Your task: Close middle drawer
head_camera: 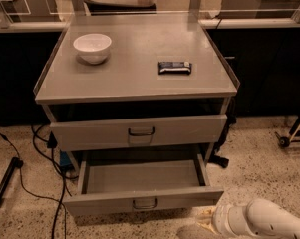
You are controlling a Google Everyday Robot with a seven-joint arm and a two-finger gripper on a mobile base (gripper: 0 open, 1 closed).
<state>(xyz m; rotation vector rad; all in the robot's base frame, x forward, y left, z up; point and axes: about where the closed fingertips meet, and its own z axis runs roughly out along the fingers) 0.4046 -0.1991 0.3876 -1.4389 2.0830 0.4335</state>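
**Middle drawer wide open, gripper low by its front**

The middle drawer (142, 179) is pulled far out. It sits under the top drawer (179, 129), which sticks out only a little. The gripper (195, 229) is down low at the end of the white arm (269, 223), near the right end of the middle drawer's front. I cannot tell if it is open or closed. A white bowl (92, 47) and a dark bar (175, 67) sit well apart on the cabinet (139, 86).

Grey middle drawer (144, 201) stands pulled out, gripper (193, 231) near its front corner.
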